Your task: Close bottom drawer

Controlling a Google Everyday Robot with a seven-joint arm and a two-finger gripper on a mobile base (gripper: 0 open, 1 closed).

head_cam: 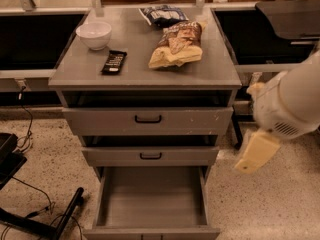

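The bottom drawer (152, 200) of the grey cabinet (145, 71) is pulled far out and stands open, an empty deep grey box. Its low front panel (150, 232) sits at the lower edge of the view. The middle drawer (150, 156) and the top drawer (148, 120), each with a black handle, stick out only a little. My white arm (292, 104) comes in from the right. My gripper (255, 153) hangs at its pale yellow end, right of the cabinet, level with the middle drawer, touching nothing.
On the cabinet top lie a white bowl (94, 35), a black remote (114, 62), a tan snack bag (176, 45) and a dark blue bag (161, 15). Black cables and a stand leg (60, 219) lie on the speckled floor at left. Dark shelves flank the cabinet.
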